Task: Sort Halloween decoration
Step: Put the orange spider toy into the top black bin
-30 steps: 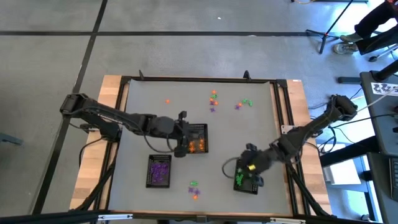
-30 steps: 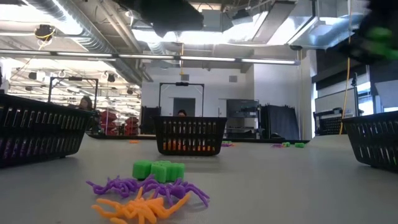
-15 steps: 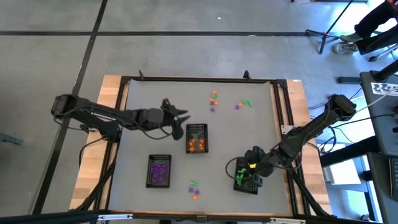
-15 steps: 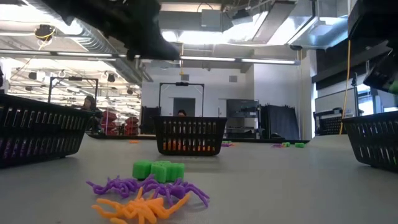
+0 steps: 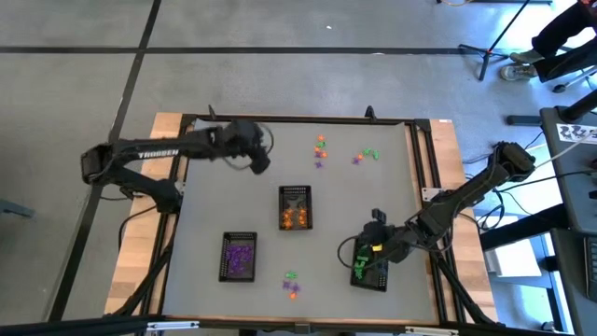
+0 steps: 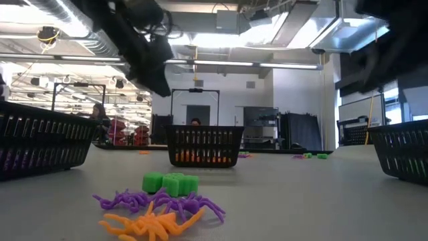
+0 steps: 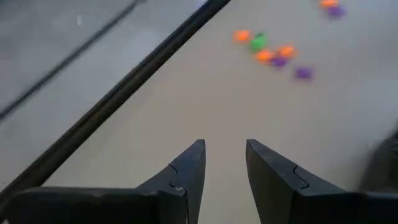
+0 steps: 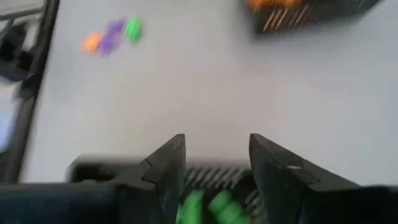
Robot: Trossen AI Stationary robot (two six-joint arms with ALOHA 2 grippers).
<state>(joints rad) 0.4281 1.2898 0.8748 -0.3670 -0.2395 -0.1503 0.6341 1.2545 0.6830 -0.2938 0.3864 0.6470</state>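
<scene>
Hovering our right tool [image 8: 214, 163] spread over the green-trinket tray [image 5: 370, 273] | left tool [image 7: 224, 163] spread, empty, near the table's [image 5: 205, 196] far edge

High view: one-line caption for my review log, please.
Right gripper open above the black mesh tray of green trinkets; left gripper empty near the table's far left, loose trinkets still unsorted.

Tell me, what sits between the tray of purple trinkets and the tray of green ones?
From above, a small clump of loose trinkets lies between the purple tray and green tray.
</scene>
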